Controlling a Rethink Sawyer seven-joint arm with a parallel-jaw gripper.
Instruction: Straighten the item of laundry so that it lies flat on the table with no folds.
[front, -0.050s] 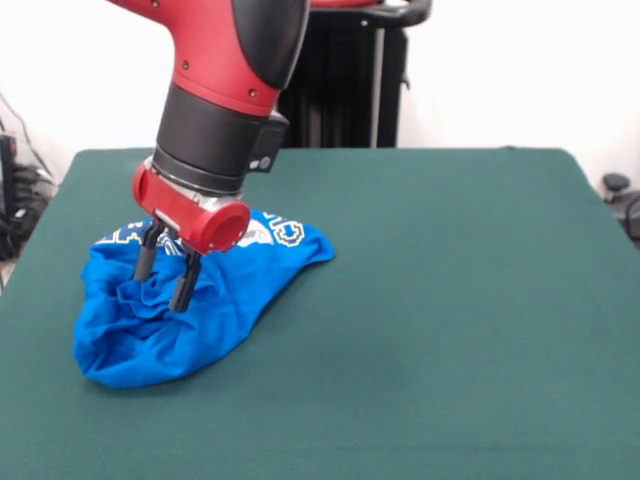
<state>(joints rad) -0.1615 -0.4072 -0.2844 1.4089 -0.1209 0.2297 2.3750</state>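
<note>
The near part of the green bench (450, 380) lies bare. On its left half sits the blue T-shirt (170, 330), bunched into a rumpled heap with deep creases; white lettering shows on its far edge and one flap reaches right. The gripper (166, 285) hovers above the creased middle of the shirt, its two black fingers (184, 282) a little apart with nothing held between them. The red and black arm (225, 90) slants down from above. Behind stands the black pedestal (345, 85).
</note>
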